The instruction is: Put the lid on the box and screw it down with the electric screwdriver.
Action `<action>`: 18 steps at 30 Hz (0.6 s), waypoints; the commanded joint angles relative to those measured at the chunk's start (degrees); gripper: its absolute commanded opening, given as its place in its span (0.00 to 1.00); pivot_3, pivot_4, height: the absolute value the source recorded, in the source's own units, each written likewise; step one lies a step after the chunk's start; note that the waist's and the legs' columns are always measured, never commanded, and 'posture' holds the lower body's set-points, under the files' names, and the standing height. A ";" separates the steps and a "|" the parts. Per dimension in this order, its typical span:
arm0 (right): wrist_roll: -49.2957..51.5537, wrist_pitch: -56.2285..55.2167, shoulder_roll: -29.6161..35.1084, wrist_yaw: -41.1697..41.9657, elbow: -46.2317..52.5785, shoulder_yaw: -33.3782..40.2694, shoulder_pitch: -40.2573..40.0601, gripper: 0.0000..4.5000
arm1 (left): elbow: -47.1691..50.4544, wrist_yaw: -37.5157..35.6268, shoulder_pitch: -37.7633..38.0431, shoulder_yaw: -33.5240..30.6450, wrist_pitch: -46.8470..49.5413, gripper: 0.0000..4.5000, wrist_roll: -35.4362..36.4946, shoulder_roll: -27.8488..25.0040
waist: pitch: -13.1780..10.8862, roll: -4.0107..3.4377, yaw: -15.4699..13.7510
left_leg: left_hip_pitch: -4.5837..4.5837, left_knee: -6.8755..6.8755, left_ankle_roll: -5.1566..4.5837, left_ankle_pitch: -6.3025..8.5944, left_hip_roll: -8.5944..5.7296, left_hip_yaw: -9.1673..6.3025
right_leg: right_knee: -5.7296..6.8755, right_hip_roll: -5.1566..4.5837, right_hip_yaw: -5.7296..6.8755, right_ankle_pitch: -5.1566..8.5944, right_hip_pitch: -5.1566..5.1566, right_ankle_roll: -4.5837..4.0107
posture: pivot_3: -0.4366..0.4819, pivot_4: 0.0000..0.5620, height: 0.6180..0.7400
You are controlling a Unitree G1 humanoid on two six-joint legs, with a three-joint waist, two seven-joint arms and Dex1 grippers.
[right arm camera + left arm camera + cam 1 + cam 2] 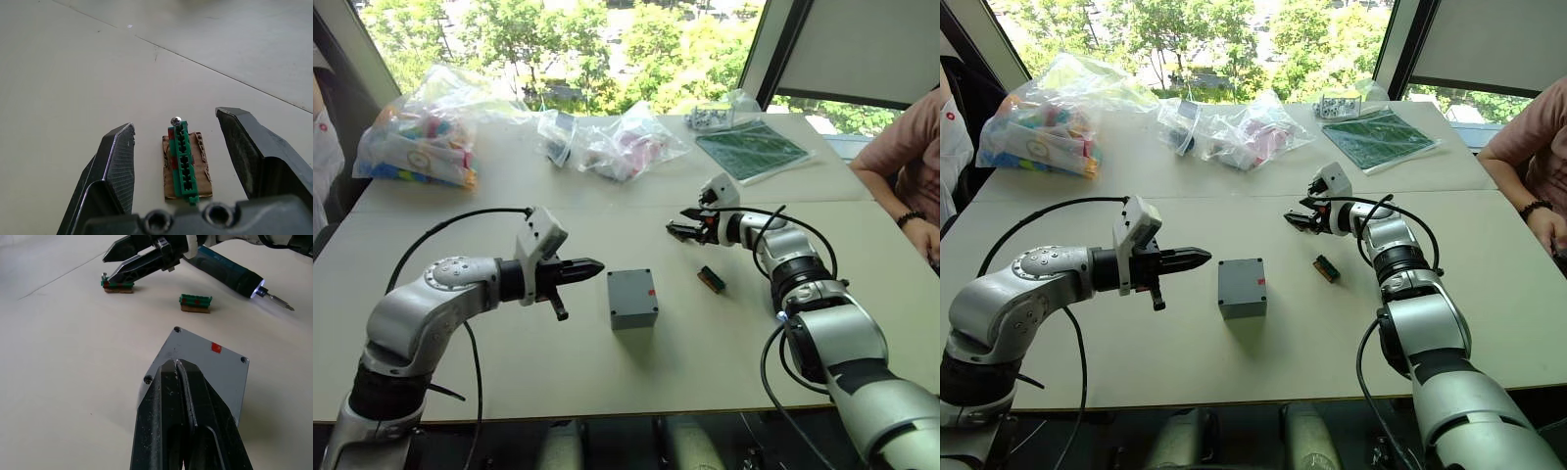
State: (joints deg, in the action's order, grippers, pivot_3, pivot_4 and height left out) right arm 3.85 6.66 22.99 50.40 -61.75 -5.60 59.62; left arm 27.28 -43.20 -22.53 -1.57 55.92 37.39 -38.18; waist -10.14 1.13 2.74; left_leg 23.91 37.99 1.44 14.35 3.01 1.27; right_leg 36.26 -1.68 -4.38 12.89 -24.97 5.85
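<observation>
From the head views, the box [632,298] sits near the middle of the table [607,362] with the lid already on it, a small red mark on top; so the covering step looks done, and the screwing is what remains, as far as I can judge. The left gripper [589,266] hovers just beside the box with its fingers pressed together and nothing between them; the right gripper [683,231] is well apart from the box, over the far side of the table. A small green connector [711,279] lies between the box and the right arm; plastic bags [617,142] and a green board [751,149] lie at the far edge, out of the way; a person's arm [901,166] rests at the table's right side.

From the left wrist view, the lid [205,363] shows its corner holes, seemingly without screws, though I cannot be sure; the electric screwdriver [234,276] lies beyond the box, bit pointing to the right, untouched.

From the right wrist view, the right gripper is partly open around a second green connector [184,161] on a scrap of card, not gripping it; a small screw [175,120] stands at its end, so fetching a screw seems the step in hand.
</observation>
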 commanded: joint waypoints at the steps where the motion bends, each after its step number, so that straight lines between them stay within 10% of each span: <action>1: -0.67 -1.79 -0.73 -0.74 -0.59 1.17 2.17 0.66 | 1.79 0.25 0.35 -1.06 -0.87 0.00 0.58 -0.88 | 0.00 0.00 0.00 | 0.00 0.00 0.00 0.00 0.00 0.00 | 0.00 0.00 0.00 0.00 0.00 0.00 | 0.48 0.27 1.00; 11: -1.41 -2.65 -1.91 -1.91 -2.42 2.28 2.81 0.66 | 1.11 -0.20 0.76 0.32 -2.19 0.00 -0.47 -1.52 | 0.00 0.00 -0.02 | -0.01 0.00 0.00 0.00 0.00 0.00 | 0.00 0.00 0.00 0.00 0.02 0.00 | 0.48 0.27 1.00; 18: -1.62 -2.80 -2.29 -2.49 -3.14 3.04 3.33 0.13 | 1.10 -0.24 1.04 0.59 -2.56 0.00 -0.63 -1.88 | 0.00 0.00 0.03 | -0.02 -0.02 0.00 0.00 0.00 0.00 | 0.00 0.00 0.00 0.00 0.02 0.00 | 0.48 0.27 1.00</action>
State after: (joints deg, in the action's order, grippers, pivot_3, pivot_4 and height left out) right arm 2.34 4.68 21.00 48.12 -65.06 -3.62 61.14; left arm 27.26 -43.34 -21.46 -0.80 54.52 36.76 -39.41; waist -10.15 1.12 2.76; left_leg 23.88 37.97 1.45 14.35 3.01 1.27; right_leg 36.26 -1.68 -4.38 12.89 -24.96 5.85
